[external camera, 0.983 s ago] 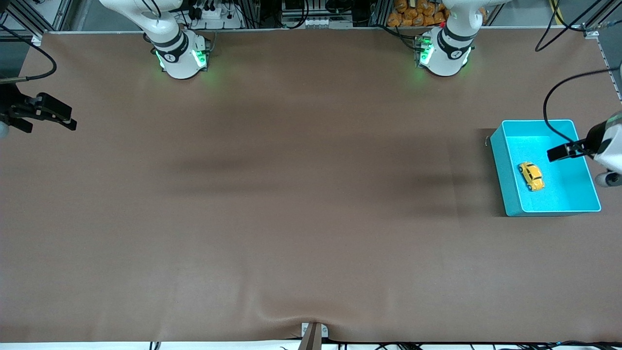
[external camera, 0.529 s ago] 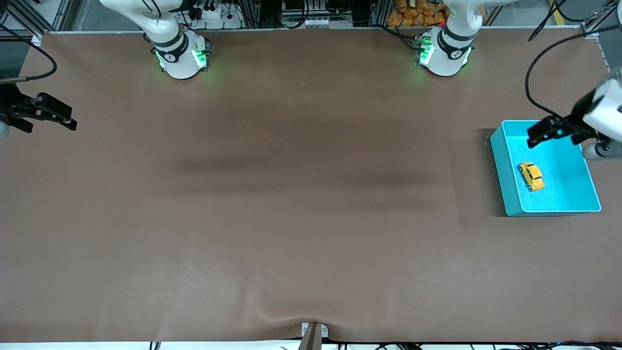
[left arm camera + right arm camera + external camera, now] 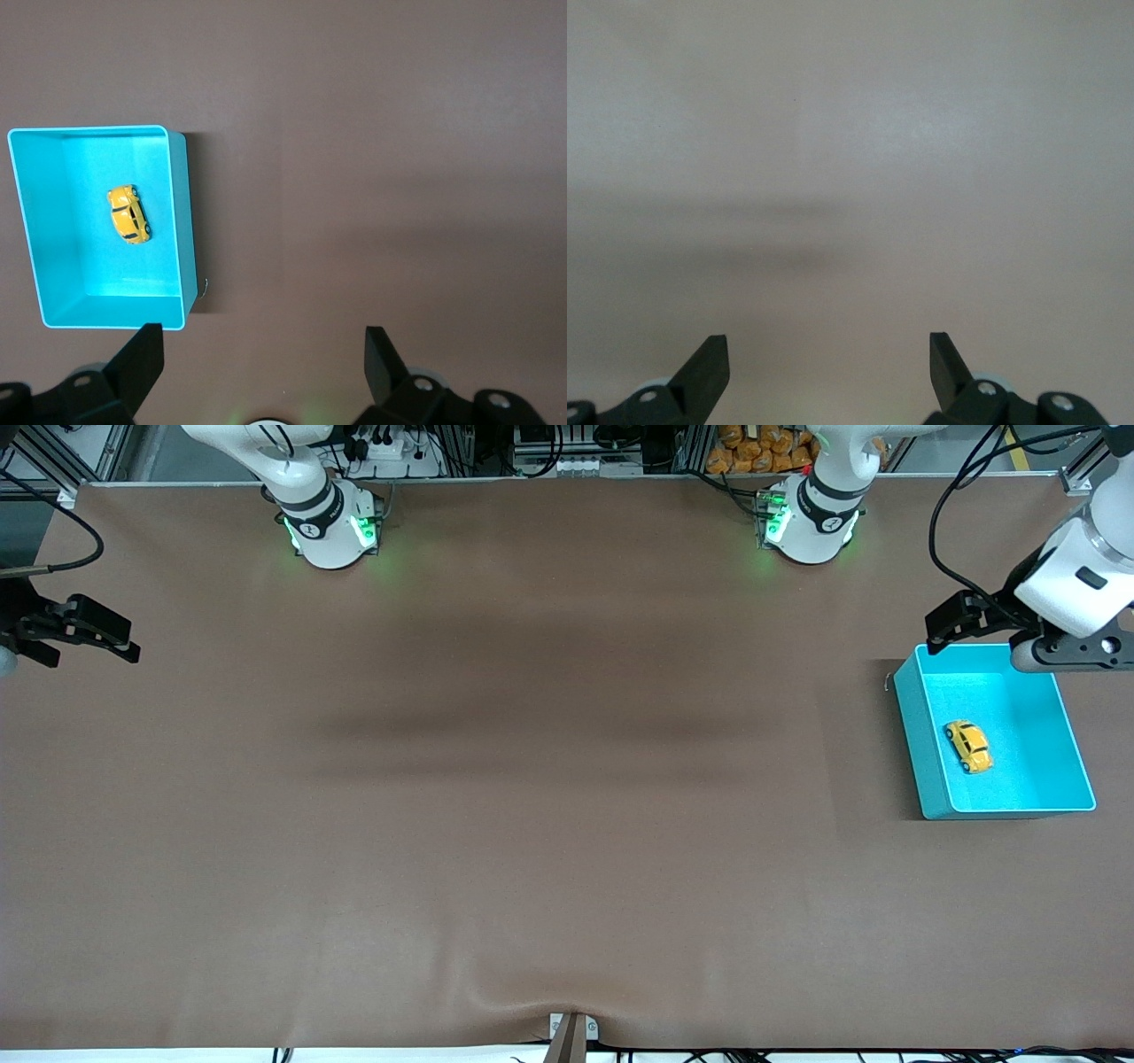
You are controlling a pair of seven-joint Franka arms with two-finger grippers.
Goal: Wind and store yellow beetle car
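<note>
left wrist view: unlabelled yellow beetle car (image 3: 128,213)

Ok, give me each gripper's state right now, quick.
Left gripper: open, holding nothing, over the table beside the turquoise bin.
Right gripper: open, holding nothing, waiting over the right arm's end of the table.

Robotics lab — aluminium framing (image 3: 53,460), cables (image 3: 390,447).

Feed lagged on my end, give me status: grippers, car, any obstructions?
Left gripper open, empty, up over the table beside the turquoise bin. Right gripper open, waiting at its table end. Yellow beetle car lying in the bin, untouched. Nothing in the way.
</note>
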